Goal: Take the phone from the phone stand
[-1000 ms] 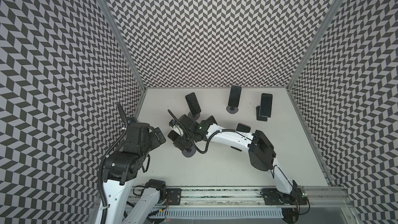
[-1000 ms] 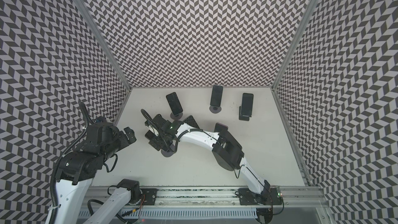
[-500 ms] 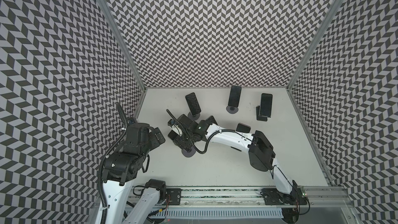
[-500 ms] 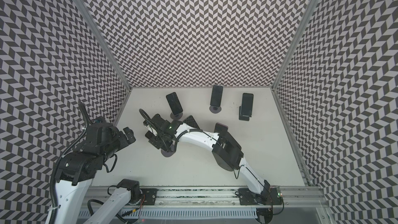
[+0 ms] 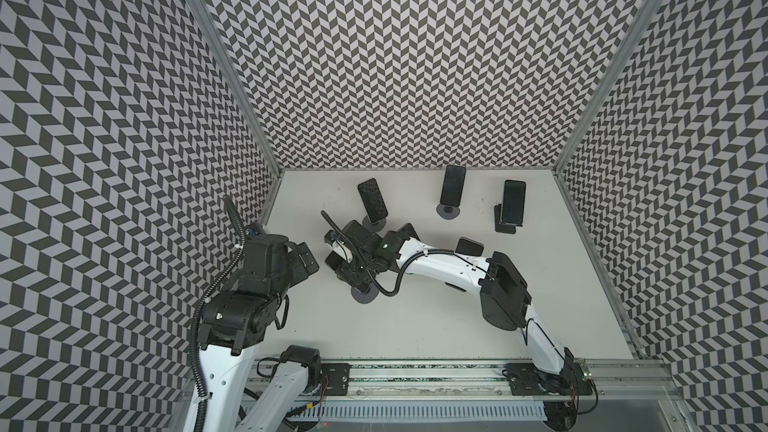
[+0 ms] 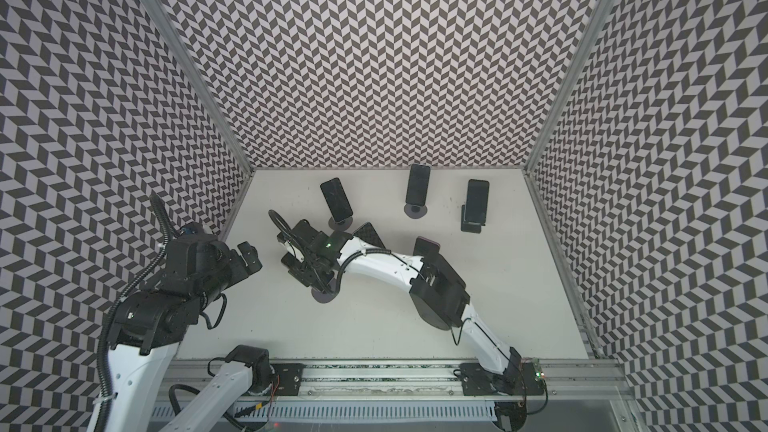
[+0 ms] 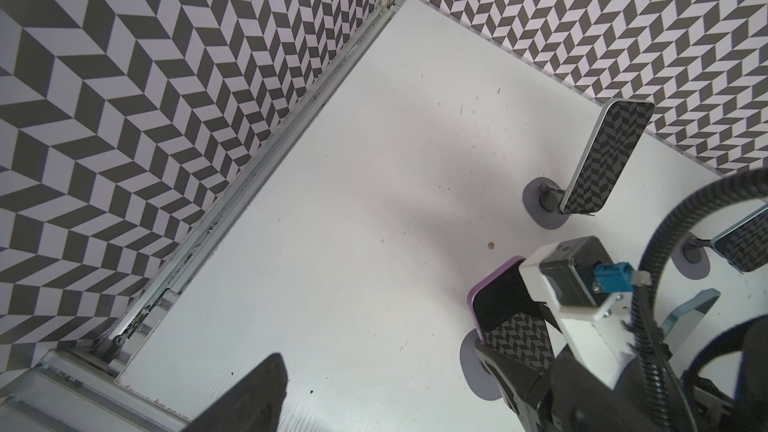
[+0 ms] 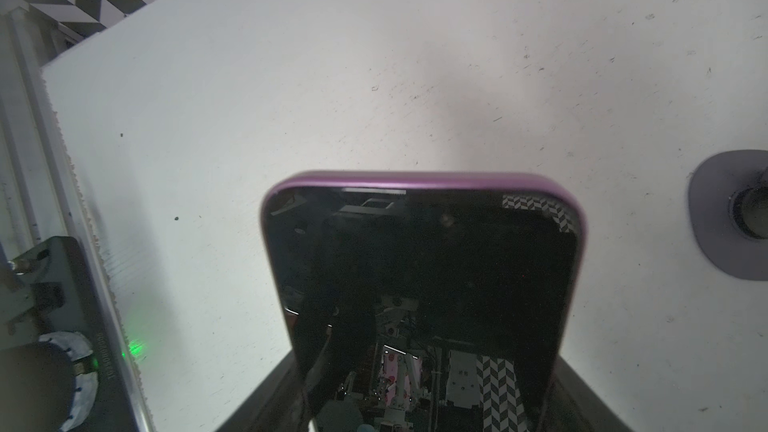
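Your scuffed white tabletop (image 5: 415, 326) sits boxed in by chevron-patterned walls (image 5: 395, 56), with a metal rail (image 5: 415, 371) along the front edge. The right end effector (image 5: 341, 268) is clamped on the purple-cased phone (image 8: 424, 268), left of centre above its round stand base (image 5: 365, 296). The left end effector (image 5: 306, 267) hangs nearby, spread wide and empty. The right arm (image 5: 436, 261) covers where phone meets stand, so you cannot tell whether the phone is seated.

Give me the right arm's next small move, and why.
Probably a short lift up and away from the stand: the right tool is shut on the phone's sides and the phone sits above the stand's base, so the grip looks made and only the pull-off remains.
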Action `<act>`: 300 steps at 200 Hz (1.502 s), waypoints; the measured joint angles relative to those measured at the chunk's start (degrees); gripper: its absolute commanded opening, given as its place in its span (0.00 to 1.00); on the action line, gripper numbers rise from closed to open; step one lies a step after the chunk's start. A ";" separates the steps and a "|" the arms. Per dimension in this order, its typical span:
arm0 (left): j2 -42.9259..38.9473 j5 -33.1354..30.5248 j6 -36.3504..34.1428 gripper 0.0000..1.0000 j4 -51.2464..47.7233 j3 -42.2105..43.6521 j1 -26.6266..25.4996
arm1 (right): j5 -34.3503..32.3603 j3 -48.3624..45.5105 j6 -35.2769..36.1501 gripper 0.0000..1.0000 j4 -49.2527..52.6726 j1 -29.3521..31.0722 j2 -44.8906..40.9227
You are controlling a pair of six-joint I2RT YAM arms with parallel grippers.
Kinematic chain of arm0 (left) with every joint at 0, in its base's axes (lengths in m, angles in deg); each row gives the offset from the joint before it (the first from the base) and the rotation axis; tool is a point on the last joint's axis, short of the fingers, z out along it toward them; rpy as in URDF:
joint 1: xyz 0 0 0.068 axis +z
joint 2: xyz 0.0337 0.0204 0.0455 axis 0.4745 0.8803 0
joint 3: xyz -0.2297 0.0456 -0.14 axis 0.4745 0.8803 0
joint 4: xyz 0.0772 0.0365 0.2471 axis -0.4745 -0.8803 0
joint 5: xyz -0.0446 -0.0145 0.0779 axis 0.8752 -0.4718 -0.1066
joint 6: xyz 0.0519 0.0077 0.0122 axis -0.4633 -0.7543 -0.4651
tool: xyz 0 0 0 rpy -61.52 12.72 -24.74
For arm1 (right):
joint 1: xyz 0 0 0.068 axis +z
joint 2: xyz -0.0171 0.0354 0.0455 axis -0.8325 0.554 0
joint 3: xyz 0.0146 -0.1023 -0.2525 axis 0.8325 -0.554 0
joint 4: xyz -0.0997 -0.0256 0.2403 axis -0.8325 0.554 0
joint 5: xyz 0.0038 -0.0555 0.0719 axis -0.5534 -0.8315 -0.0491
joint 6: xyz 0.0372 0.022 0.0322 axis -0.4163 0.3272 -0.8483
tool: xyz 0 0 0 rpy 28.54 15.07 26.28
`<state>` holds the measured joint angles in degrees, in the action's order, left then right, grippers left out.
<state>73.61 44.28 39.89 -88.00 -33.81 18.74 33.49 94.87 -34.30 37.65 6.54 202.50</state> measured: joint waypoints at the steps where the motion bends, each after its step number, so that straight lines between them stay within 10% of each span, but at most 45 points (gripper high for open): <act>1: 0.02 0.00 0.00 1.00 0.04 0.00 0.00 | -0.02 0.02 0.00 0.64 0.00 0.00 0.00; 300: 0.00 -0.72 -1.31 0.97 4.55 -1.20 0.00 | -1.86 1.20 -1.99 0.61 -0.02 -0.07 -4.61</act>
<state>73.61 43.56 38.58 -83.45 -35.01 18.74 31.63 96.07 -36.29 37.63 6.47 197.89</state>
